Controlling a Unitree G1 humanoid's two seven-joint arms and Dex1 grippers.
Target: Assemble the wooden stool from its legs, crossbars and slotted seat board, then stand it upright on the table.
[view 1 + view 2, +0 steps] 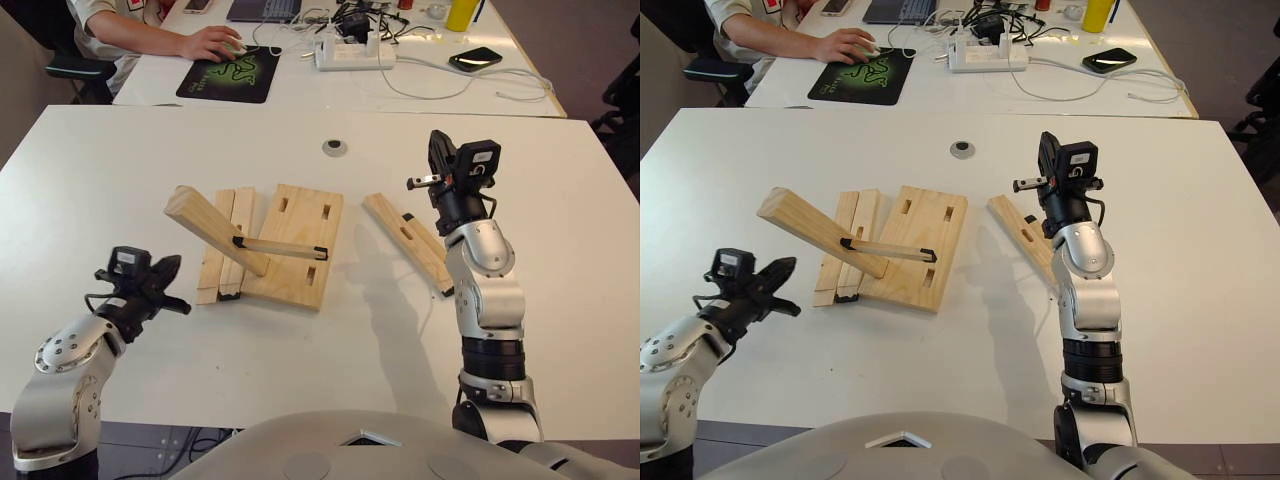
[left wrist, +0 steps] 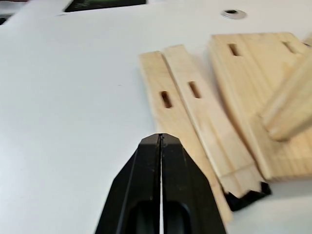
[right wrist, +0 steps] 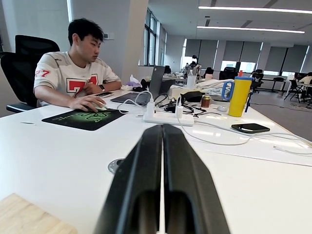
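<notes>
The slotted seat board (image 1: 300, 232) lies flat mid-table. Two slotted legs (image 1: 222, 250) lie side by side along its left edge, also seen as legs (image 2: 187, 105) in the left wrist view. A third leg (image 1: 210, 225) stands up from the seat board, and a thin crossbar (image 1: 283, 247) runs from it over the board. A further leg (image 1: 408, 238) lies to the right with a crossbar beside it. My left gripper (image 1: 170, 278) is low near the front left, shut and empty, short of the two legs. My right gripper (image 1: 437, 147) is raised and points up behind the right-hand leg, shut and empty.
A round cable grommet (image 1: 335, 148) sits in the table behind the board. On a second table behind are a mouse pad (image 1: 230, 75), a power strip (image 1: 355, 55), a phone (image 1: 476, 58) and cables. Bare tabletop stretches left and front.
</notes>
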